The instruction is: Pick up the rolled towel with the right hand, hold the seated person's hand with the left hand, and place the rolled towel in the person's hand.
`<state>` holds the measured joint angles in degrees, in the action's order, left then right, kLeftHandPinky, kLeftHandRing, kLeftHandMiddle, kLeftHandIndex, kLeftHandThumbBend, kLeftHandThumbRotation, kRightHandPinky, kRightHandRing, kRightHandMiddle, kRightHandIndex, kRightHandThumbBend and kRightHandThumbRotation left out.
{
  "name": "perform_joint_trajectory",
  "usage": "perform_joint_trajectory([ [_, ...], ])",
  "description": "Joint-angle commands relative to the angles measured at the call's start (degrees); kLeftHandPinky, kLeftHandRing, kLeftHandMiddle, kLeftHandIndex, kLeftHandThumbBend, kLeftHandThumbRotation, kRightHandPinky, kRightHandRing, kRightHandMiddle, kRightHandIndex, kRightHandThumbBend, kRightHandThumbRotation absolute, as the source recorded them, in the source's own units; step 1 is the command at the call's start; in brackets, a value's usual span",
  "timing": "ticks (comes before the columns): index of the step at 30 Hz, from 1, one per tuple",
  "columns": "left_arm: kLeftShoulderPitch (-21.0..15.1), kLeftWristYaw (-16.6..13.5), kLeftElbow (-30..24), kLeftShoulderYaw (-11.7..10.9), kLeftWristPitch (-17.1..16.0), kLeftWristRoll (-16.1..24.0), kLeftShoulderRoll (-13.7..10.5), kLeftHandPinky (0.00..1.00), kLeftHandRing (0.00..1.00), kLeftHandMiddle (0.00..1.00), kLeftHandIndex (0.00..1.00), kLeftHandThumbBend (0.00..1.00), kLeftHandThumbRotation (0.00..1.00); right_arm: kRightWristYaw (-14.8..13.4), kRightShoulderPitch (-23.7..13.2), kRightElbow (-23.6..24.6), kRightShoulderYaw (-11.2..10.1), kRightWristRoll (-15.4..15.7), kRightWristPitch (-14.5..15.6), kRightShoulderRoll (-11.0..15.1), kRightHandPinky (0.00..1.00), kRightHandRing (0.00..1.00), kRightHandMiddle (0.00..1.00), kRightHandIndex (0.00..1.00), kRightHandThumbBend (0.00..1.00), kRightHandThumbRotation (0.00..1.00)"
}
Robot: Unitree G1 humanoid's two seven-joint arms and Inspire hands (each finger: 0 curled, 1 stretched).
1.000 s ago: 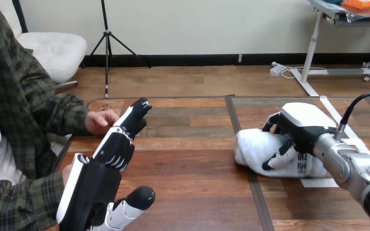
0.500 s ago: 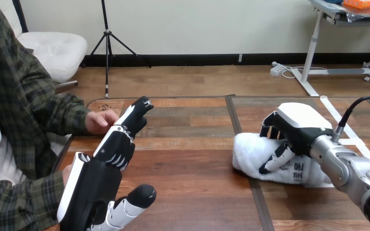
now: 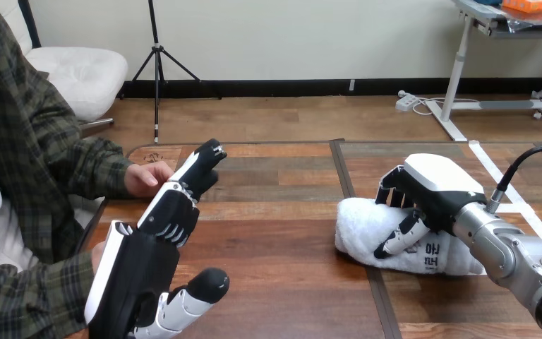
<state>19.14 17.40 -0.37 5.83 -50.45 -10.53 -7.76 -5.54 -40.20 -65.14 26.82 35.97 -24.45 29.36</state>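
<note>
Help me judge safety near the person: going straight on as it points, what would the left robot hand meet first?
Likely nothing: the left robot hand points toward the table's far edge, way looking free. The person's hand lies just left of that line; depth unclear.

1 rolled towel (image 3: 363, 229), right; 2 robot hands: left hand (image 3: 135, 277) & right hand (image 3: 439, 185); 1 person's hand (image 3: 145, 178) clearly seen, far left; 1 table (image 3: 282, 233).
</note>
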Motion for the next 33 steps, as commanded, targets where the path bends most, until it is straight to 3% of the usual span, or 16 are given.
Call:
perform_joint_trajectory([
  [1,-3.2,-0.4,-1.9,-0.4,-0.5,0.1,0.6,0.92,0.94,0.94,0.87,0.82,0.71,2.1,2.6,1.1,0.9,-0.2,-1.7,-2.1,0.39,0.39,0.39,0.4,0.78,0.0],
  [15,-3.0,-0.9,-1.1,-1.0,-0.7,0.8,0.9,0.92,0.95,0.94,0.86,0.84,0.7,2.0,1.9,1.1,-0.5,-0.9,-3.8,-1.6,0.25,0.29,0.33,0.33,0.78,0.0],
  [21,-2.8,-1.4,-1.1,-1.3,-0.7,1.6,1.0,0.9,0.94,0.93,0.86,0.84,0.69,2.3,1.9,2.4,-1.4,-2.0,-4.5,-1.2,0.23,0.27,0.3,0.3,0.78,0.0],
  [27,-2.9,-1.6,-0.7,-1.6,-1.1,2.2,0.9,0.89,0.93,0.93,0.86,0.84,0.7,0.9,2.3,4.0,-1.9,-2.0,-7.2,-0.3,0.23,0.26,0.3,0.3,0.81,0.0],
  [33,-2.7,-1.9,-0.8,-1.9,-0.8,2.7,1.0,0.88,0.93,0.92,0.86,0.84,0.7,2.6,2.9,6.0,-3.4,-3.6,-8.4,0.2,0.24,0.27,0.3,0.3,0.79,0.0],
])
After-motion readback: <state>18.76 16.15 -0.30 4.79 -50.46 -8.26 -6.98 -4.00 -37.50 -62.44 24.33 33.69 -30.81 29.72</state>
